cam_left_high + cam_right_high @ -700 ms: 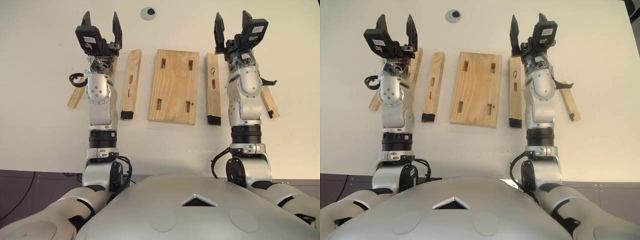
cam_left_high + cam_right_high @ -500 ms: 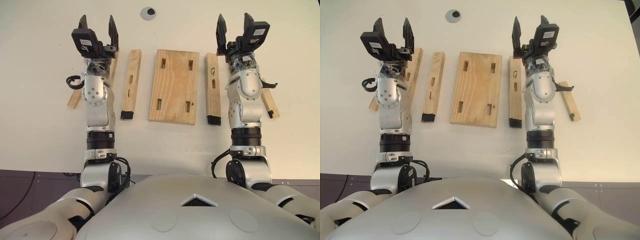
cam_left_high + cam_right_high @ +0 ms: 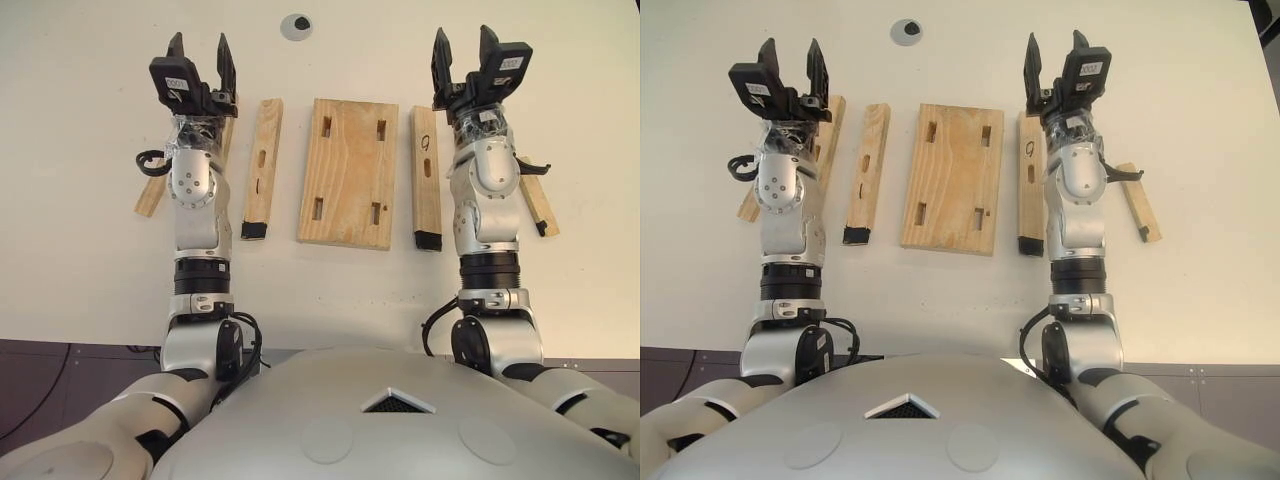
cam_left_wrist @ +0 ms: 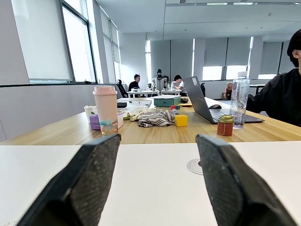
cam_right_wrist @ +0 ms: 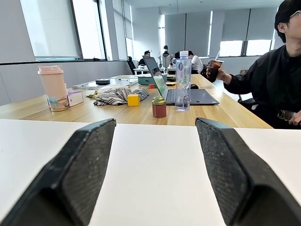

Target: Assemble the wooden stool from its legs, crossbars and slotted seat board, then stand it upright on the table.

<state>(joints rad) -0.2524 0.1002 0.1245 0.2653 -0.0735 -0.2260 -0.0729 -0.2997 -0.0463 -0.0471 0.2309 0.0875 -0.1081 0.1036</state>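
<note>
The slotted seat board [image 3: 347, 172] lies flat at the middle of the white table. A leg with a black foot [image 3: 262, 168] lies to its left, and another leg marked with a handwritten figure [image 3: 425, 176] lies to its right. A crossbar [image 3: 151, 193] pokes out from under my left arm, and another crossbar [image 3: 537, 206] from under my right arm. My left gripper [image 3: 197, 60] is open, raised above the far end of the left crossbar. My right gripper [image 3: 461, 53] is open, raised just right of the right leg's far end. Neither holds anything.
A round grey cable port [image 3: 296, 26] sits in the table beyond the board. In the wrist views a wooden desk carries a pink-lidded cup [image 4: 106, 109], a laptop [image 5: 167, 88], a water bottle and small jars. The table's near edge [image 3: 330, 341] runs close to my torso.
My left gripper swung left, then came part of the way back right. My right gripper stayed in place. The wooden parts have not moved.
</note>
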